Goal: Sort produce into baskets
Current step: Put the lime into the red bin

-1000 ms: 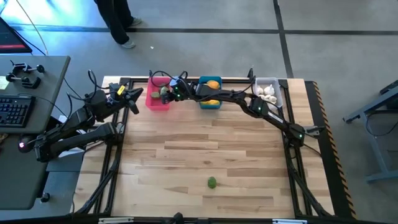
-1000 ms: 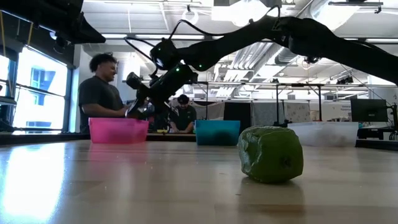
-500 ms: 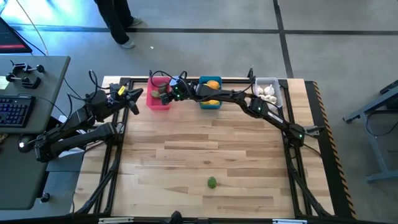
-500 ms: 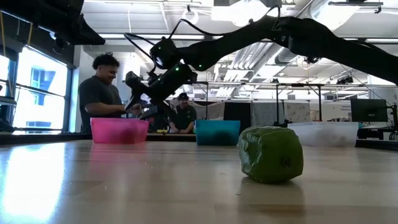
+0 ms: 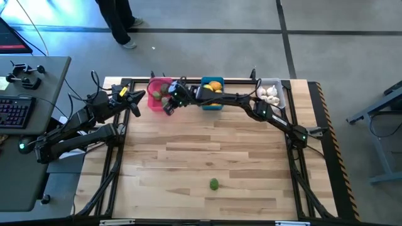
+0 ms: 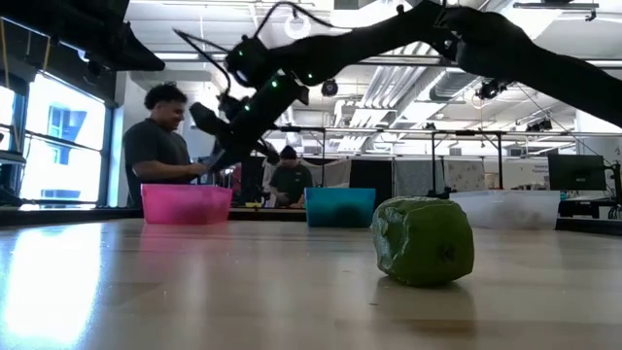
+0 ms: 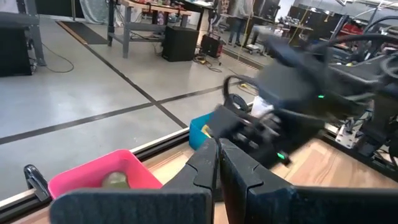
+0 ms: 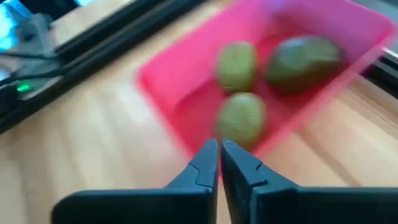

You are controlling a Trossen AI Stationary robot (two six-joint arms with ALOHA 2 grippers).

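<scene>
On my feed the wooden table (image 5: 188, 163) carried three baskets in a row along its far edge, pink basket (image 5: 158, 100), blue basket (image 5: 212, 94) and white basket (image 5: 271, 91), while one green fruit (image 5: 214, 184) lay alone near its near edge.

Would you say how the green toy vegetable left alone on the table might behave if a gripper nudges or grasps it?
The green toy vegetable looks roundish, so a nudge would likely roll it. Its lumpy, faceted sides may stop it quickly. It sits free on the wooden table, and its glossy surface could slip between the fingers.
</scene>
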